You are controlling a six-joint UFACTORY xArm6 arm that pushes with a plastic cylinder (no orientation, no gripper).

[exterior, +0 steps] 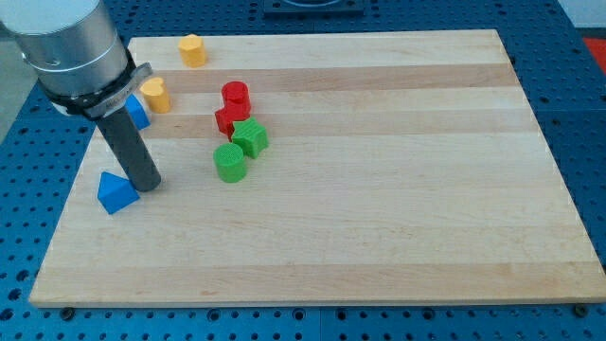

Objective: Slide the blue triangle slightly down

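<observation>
The blue triangle [115, 192] lies near the left edge of the wooden board [398, 218], in the lower left part of the view. My tip [148, 186] rests on the board right beside it, on its right and slightly above, touching or nearly touching it. The dark rod rises from there up to the grey arm body at the view's top left.
A second blue block [138, 113] is partly hidden behind the rod, with a yellow block [156, 95] next to it. A yellow hexagonal block [192, 49] sits near the top edge. A red cylinder [235, 95], red block [228, 118], green star-like block [251, 137] and green cylinder [230, 162] cluster mid-left.
</observation>
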